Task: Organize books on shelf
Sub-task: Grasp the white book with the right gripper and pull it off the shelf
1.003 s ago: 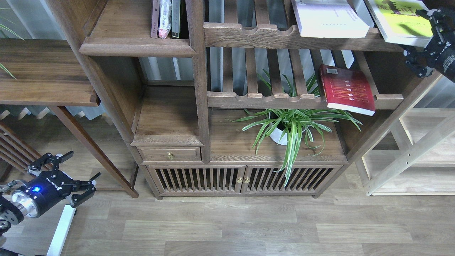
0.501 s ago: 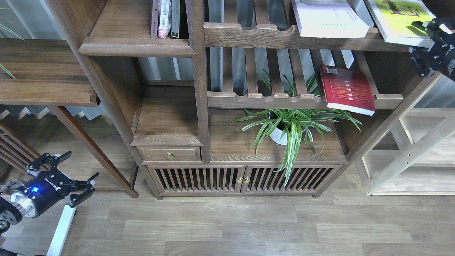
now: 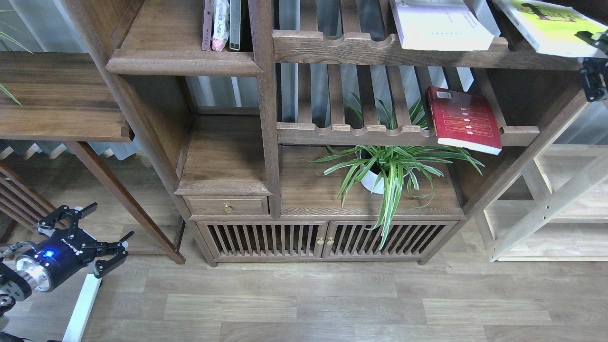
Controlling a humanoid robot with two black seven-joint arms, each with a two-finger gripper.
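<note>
Under the red book [image 3: 463, 118] a spider plant [image 3: 387, 168] spreads | my left gripper [image 3: 97, 240] gapes empty, low by floor | my right gripper [image 3: 593, 64] clamps yellow-green book [image 3: 551, 23] at edge of view

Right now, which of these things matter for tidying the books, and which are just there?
For the job:
white book
yellow-green book
red book
dark shelf
right claw

Just there:
potted plant
small drawer
left claw

My left gripper [image 3: 88, 235]: black linkage fingers, white lettering on body, blue LED lit, silver wrist collar. My right gripper [image 3: 594, 66]: black, mostly cropped.
</note>
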